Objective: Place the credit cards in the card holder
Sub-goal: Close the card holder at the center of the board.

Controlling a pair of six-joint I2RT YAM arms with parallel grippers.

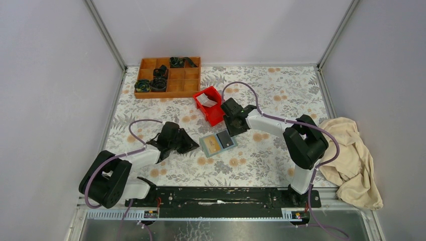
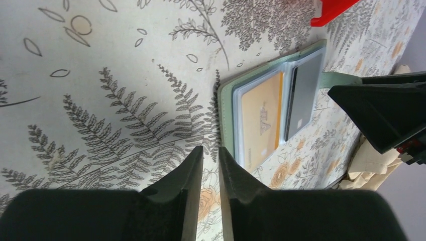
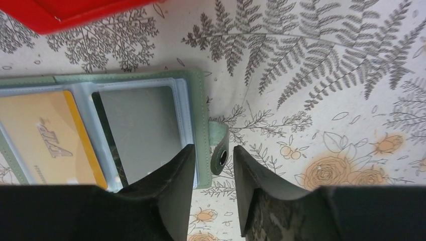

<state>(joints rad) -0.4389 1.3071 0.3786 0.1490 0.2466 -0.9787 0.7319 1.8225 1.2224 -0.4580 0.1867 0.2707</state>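
The card holder (image 1: 218, 143) lies open on the floral table, a sage-green wallet (image 2: 226, 100) with clear pockets. A yellow-tan credit card (image 2: 261, 118) sits in its left pocket and a dark grey one (image 3: 140, 125) in the right pocket. A whitish card (image 1: 207, 100) leans inside the red bin. My right gripper (image 3: 213, 146) hovers over the wallet's right edge (image 3: 198, 100), jaws apart, with the snap tab (image 3: 220, 145) between them. Just left of the wallet, my left gripper (image 2: 211, 149) has only a narrow gap, with bare table showing through it.
A red bin (image 1: 215, 114) stands right behind the wallet. A brown wooden compartment tray (image 1: 191, 83) with black parts sits at the back left. A beige cloth (image 1: 351, 160) is heaped at the right edge, beside the right arm.
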